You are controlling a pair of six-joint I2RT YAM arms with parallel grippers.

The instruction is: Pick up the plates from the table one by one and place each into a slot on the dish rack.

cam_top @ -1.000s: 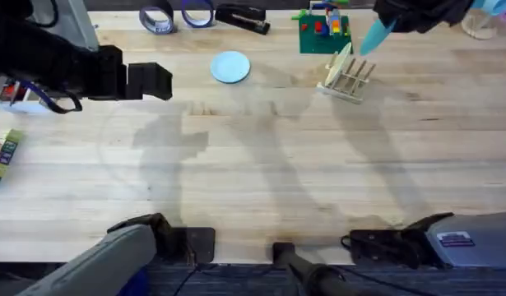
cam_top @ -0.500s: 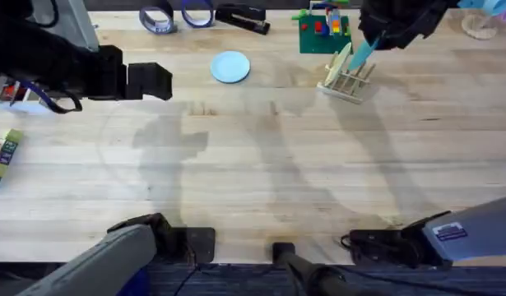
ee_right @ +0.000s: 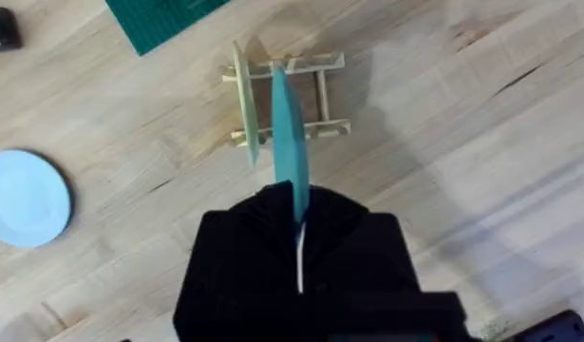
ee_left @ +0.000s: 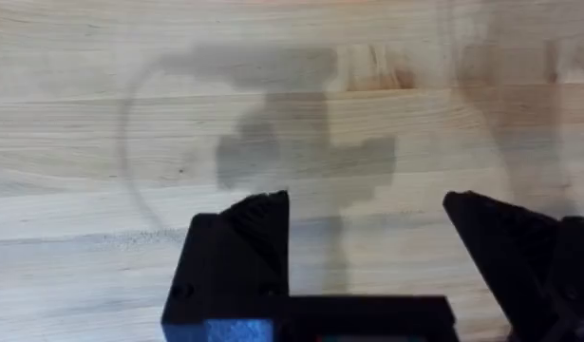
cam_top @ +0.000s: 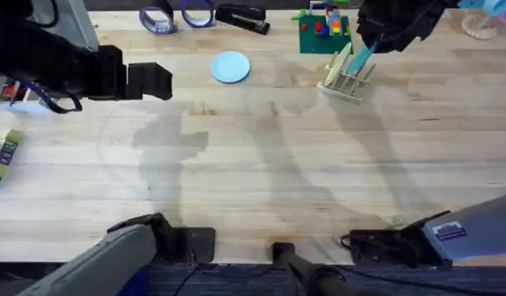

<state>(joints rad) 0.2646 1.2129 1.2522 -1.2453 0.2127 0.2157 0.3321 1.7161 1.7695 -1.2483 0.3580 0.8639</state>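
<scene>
My right gripper [cam_top: 374, 41] is shut on the bright teal plate [cam_top: 361, 56], held on edge directly over the small wooden dish rack [cam_top: 349, 80] at the back right. In the right wrist view the teal plate [ee_right: 289, 142] lines up edge-on with a slot of the dish rack [ee_right: 320, 95], beside a pale cream disc [ee_right: 242, 104] that stands in it. The pale light-blue plate [cam_top: 230, 67] lies flat on the table [cam_top: 261, 181], left of the rack. My left gripper [ee_left: 367, 237] hangs open over bare wood at the far left.
Two tape rolls [cam_top: 158, 18] and a black stapler [cam_top: 240, 18] lie along the back edge. A green baseplate with blocks [cam_top: 324, 31] sits just behind the rack. Letter blocks [cam_top: 2, 156] rest at the left edge.
My right gripper has carried the teal plate left and down onto the rack's slots. The left arm and the light-blue plate have not moved.
</scene>
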